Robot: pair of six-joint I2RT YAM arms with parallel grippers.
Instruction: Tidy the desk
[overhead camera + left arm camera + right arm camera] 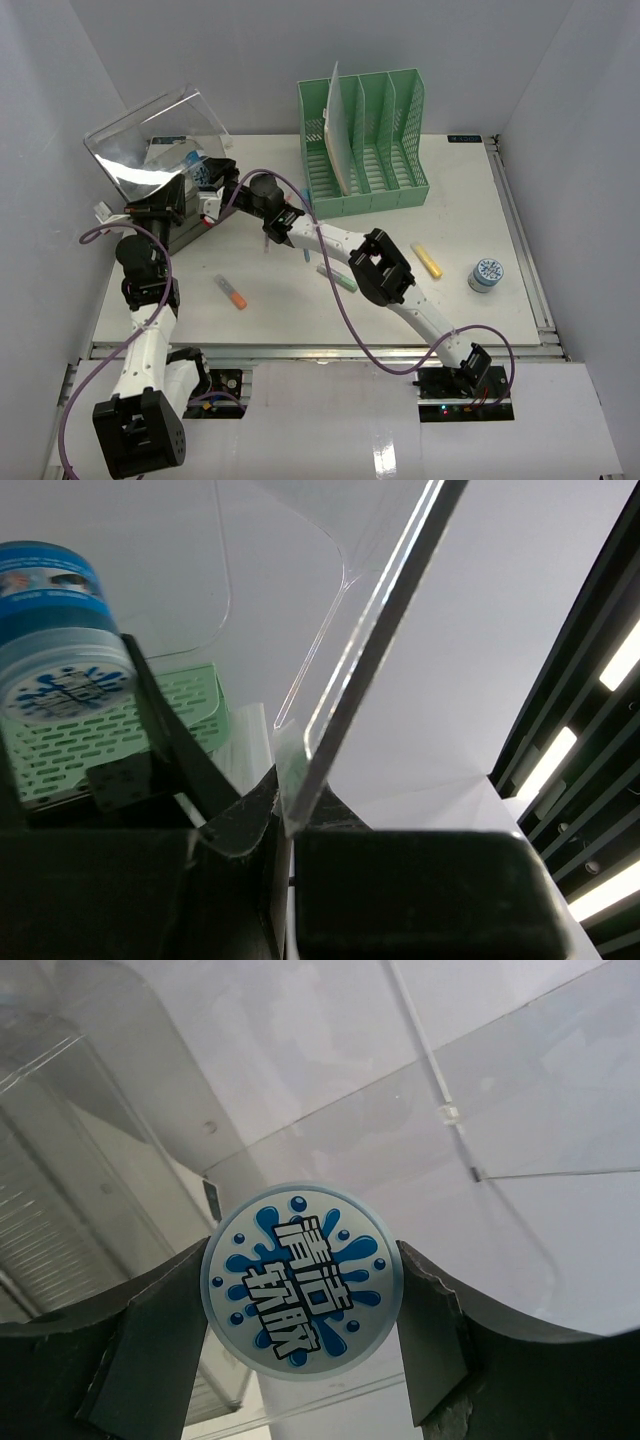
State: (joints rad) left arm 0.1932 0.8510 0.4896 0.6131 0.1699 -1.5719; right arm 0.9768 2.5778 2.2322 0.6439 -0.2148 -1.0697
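The white desk (470,320) lies under the clear box (185,235), between grey walls (590,150). The left gripper (285,815) pinches the box's lid (150,135) and holds it up. The right gripper (302,1298) holds a blue-and-white tub (300,1260) over the box. Next, I think, lower the tub in and let go.

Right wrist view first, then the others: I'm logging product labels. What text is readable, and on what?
"清洁软胶": top of the jar in the right end effector.
Its side band, left wrist view: blurred.
On the second jar on the desk: too small.
On the dark tag at the desk's rear edge: too small.
On the clear lid in the left end effector: none.
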